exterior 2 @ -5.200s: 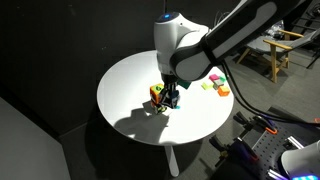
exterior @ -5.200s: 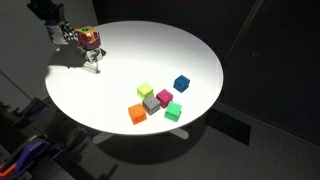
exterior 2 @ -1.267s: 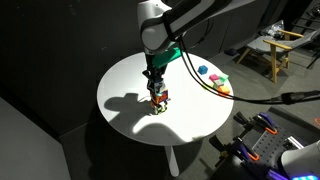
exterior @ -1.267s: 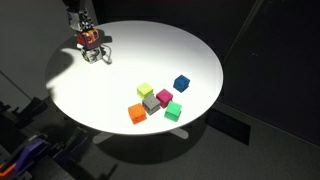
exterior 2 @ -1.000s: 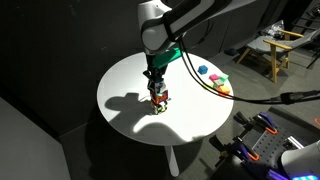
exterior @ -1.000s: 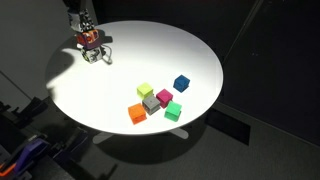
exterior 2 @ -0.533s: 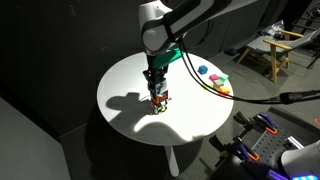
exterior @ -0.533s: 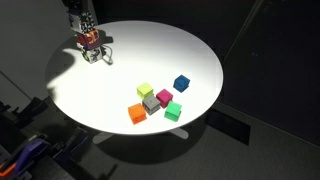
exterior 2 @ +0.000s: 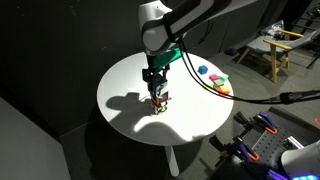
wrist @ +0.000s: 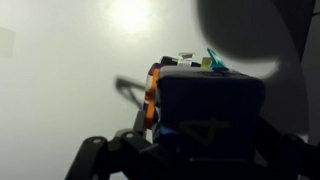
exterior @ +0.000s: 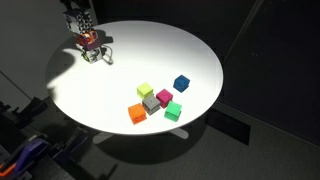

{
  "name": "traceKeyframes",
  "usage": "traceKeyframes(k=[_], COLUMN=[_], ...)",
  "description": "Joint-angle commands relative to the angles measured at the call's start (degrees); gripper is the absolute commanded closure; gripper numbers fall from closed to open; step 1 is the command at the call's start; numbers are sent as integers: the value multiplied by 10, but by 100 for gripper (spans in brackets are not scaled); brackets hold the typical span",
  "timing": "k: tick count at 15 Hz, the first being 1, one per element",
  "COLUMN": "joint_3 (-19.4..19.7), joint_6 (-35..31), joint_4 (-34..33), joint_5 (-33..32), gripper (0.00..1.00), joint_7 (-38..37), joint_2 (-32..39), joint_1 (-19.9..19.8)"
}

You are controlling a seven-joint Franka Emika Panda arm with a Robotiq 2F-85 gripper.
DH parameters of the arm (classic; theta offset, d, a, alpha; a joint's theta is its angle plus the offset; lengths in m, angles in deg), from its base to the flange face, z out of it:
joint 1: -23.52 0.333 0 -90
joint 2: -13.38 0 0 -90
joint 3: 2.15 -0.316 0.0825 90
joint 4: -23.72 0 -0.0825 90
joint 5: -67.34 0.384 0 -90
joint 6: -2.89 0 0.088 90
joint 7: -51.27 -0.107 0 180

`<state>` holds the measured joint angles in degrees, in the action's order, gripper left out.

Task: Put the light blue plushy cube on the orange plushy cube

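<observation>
Three soft cubes stand stacked near the rim of the round white table (exterior: 150, 55). The light blue plushy cube (exterior 2: 156, 91) is on top and the orange plushy cube (exterior 2: 160, 101) sits under it on a third cube. In an exterior view the stack (exterior: 91, 45) is small and its colours blur together. My gripper (exterior 2: 155, 86) hangs straight down over the stack, fingers apart on either side of the top cube. In the wrist view the top cube's shadowed face (wrist: 205, 105) fills the middle, with an orange edge (wrist: 152, 95) at its left.
Several small solid blocks (exterior: 158, 100) lie grouped on the opposite side of the table, seen also in an exterior view (exterior 2: 213, 82). Dark floor surrounds the table. A chair (exterior 2: 285, 45) and equipment stand beyond it.
The fingers have spread apart off the top cube's sides. The arm has moved sideways over the stack, and the light blue cube now sits on top of it.
</observation>
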<state>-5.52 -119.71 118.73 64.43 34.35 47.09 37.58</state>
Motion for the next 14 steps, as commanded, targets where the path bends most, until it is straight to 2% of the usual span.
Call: traceKeyframes(k=[1,6,14], joint_3=[-7,-16,-16], joint_6=[3,-7,1], joint_4=[-2,5,10], joint_5=[9,12,7], gripper=[0,0,0], joint_7=[18,39,33], joint_2=[-6,-17,-34], joint_1=[-7,-9,-4])
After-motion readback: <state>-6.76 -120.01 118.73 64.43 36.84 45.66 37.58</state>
